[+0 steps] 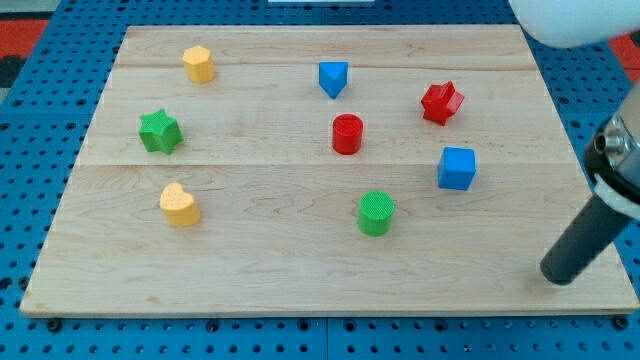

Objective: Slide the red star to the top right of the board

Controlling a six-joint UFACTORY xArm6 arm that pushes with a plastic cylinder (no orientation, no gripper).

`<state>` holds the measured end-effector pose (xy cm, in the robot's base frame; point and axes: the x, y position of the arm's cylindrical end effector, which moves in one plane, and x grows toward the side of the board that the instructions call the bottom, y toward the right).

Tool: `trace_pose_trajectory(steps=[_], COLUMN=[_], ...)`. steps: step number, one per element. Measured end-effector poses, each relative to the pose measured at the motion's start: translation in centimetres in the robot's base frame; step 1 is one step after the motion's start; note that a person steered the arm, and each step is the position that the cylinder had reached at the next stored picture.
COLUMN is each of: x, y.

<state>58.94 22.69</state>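
You see my tip (558, 277) resting near the lower right corner of the light wooden surface (300, 265).
The red star-shaped block (441, 102) lies well above my tip and to its left, with the blue cube block (457, 168) between them. There is no gripper here, only the dark rod, so no jaws to report.

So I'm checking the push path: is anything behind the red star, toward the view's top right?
Behind the red star only bare board shows up to the corner. Nothing is stacked on it. My tip is far off, at the view's bottom right.
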Motion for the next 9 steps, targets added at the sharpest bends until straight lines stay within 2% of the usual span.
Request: trace_pose_trajectory(steps=[1,2,3,4,5,6,8,9], x=[-2.3,-8.2,-9.3,-10.6,-16.2,-17.9,-17.8,-21.0], y=[3.0,3.4,6.0,5.6,3.2,-0.1,-9.1,-9.6])
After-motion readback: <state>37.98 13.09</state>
